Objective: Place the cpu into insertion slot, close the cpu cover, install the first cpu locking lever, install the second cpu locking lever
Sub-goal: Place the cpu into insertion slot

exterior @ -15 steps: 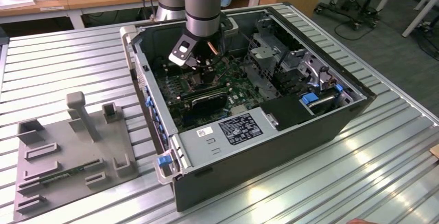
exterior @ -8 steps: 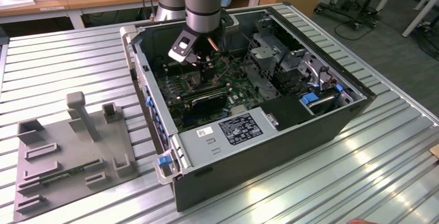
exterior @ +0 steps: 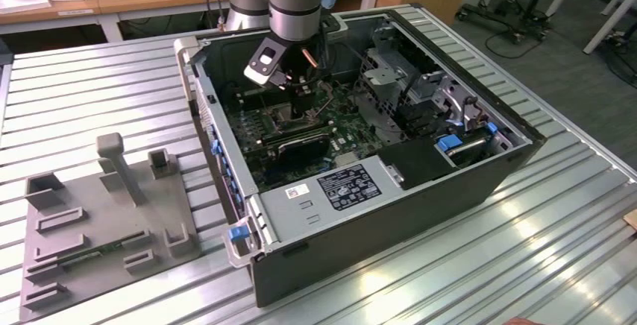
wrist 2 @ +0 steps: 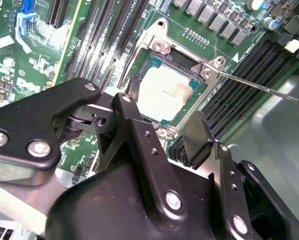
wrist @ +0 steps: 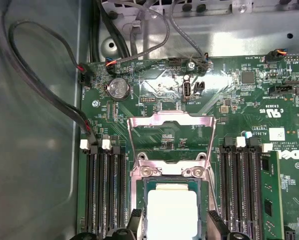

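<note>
The cpu, a pale silvery square, lies flat in the insertion slot on the green motherboard. My gripper is open just above it. One black fingertip stands off one side of the chip and the other off the opposite side, both a little clear of its edges. The cpu cover, a metal frame with an open middle, is swung back on its hinge, away from the chip. A thin locking lever sticks out, unlatched, from a corner of the slot.
Long black memory slots flank the socket, with one green memory stick seated. Grey cables loop along the case wall. The open computer case lies on a slatted table; a grey fixture plate lies at the exterior view's left.
</note>
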Motion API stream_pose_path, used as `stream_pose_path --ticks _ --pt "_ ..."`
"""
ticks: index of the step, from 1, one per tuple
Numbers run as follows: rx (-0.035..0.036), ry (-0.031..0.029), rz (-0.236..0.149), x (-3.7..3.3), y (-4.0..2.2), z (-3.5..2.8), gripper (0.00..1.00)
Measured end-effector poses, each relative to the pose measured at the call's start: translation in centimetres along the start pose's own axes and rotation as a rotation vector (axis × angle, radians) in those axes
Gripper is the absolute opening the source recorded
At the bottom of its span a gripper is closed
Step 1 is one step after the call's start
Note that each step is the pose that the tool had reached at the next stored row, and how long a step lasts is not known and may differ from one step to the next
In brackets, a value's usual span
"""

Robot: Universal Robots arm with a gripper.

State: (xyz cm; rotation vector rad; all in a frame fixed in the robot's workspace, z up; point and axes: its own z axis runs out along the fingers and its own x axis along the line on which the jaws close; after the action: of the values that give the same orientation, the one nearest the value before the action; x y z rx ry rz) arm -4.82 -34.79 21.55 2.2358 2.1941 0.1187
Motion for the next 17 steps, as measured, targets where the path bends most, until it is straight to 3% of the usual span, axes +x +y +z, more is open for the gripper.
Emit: stream_pose_path --ticks 6,10,11,13,17 --pt "0.0001 -0.0017 0.000 0.00 0.00 -0.01 0.60" --pt "0.0001 -0.0028 0.000 0.00 0.00 -0.01 0.41" --pt "0.0000 -0.0030 0.000 0.00 0.00 -0.01 0.41" --pt "0.0000 -0.0035 0.000 0.00 0.00 -0.01 0.29" --pt "0.0000 -0.0046 0.000 0.00 0.00 -0.01 0.18"
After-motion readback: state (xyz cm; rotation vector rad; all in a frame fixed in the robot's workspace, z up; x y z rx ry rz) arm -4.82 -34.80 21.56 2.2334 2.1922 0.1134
